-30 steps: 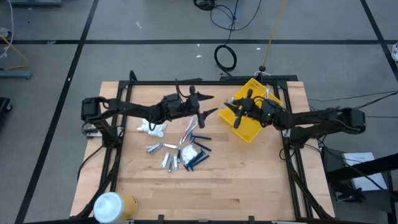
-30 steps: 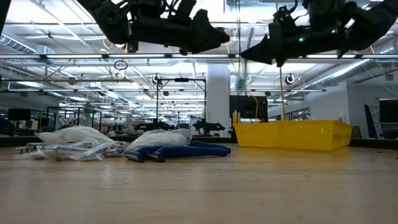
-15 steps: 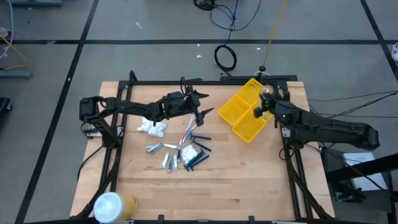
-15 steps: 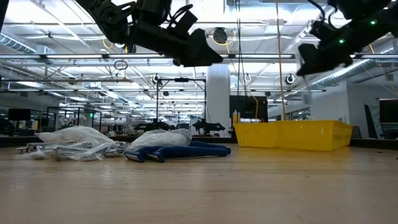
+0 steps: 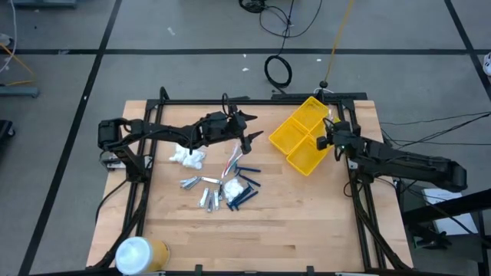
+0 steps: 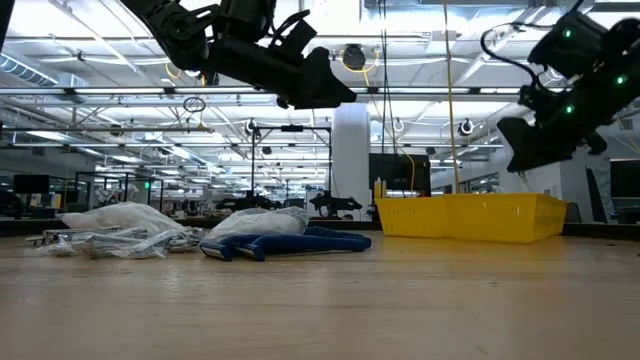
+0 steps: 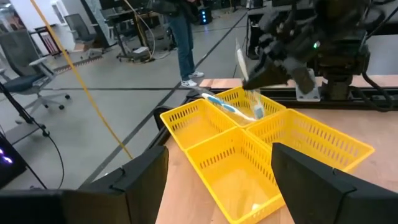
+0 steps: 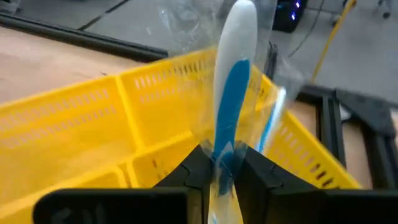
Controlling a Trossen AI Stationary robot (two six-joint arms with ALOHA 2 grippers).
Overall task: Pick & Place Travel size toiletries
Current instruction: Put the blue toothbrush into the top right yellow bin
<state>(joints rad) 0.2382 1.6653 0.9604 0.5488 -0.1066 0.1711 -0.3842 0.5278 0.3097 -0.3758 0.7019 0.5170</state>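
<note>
Right gripper (image 8: 219, 171), frame centre-right, clamps a wrapped white-and-blue toothbrush (image 8: 231, 93) over the yellow bin (image 5: 305, 134); left gripper (image 5: 249, 138), upper centre, fingers apart.

We see two dark, near-black arms built of slim jointed links, each growing from a blocky base at its own side of the tabletop (image 5: 291, 222). The left arm (image 5: 165, 132) carries thin black cables looping over its wrist, and its tool (image 5: 247, 133) ends in two broad, flat, matte black fingers (image 7: 144, 175). The right arm (image 5: 406, 159) is thicker along its forearm, with small green lights glowing on the housing behind its tool (image 6: 530, 140), whose fingers (image 8: 186, 171) are black and angular.
</note>
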